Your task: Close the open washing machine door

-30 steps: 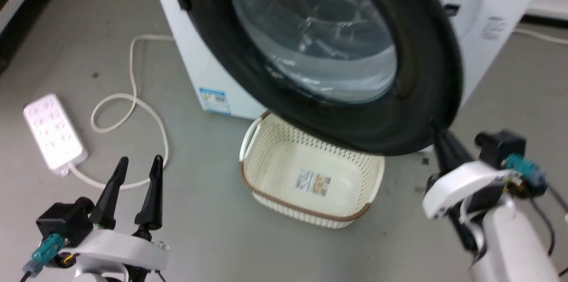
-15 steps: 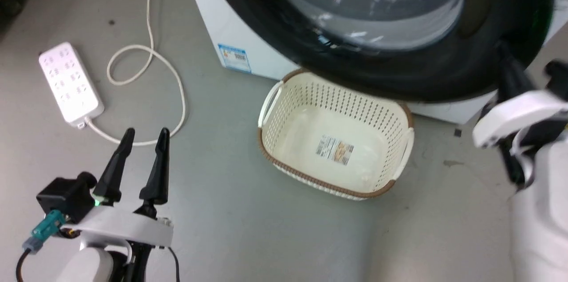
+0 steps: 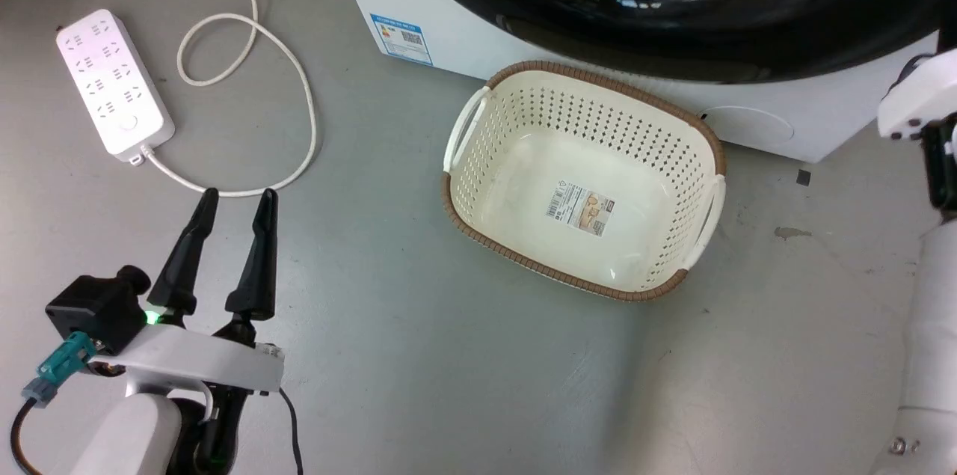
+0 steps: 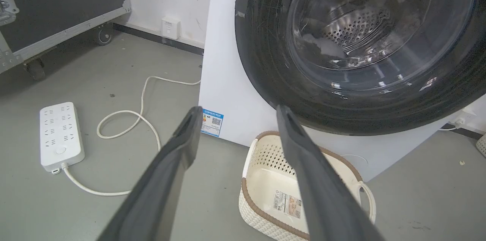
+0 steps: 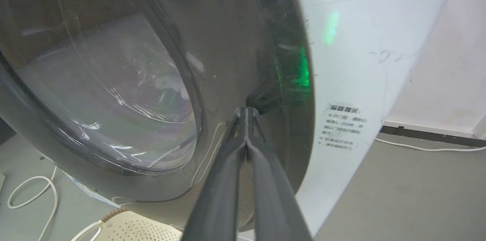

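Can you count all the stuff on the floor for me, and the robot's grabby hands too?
Washing machine with its round door: 1
Basket: 1
Power strip: 1
Black case on wheels: 1
End effectors: 2, the left end effector and the right end effector
Total: 6

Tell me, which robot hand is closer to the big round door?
Right. The right gripper, fingers shut, has its tips at the dark rim of the washing machine door. The left gripper hangs open over the floor, apart from it.
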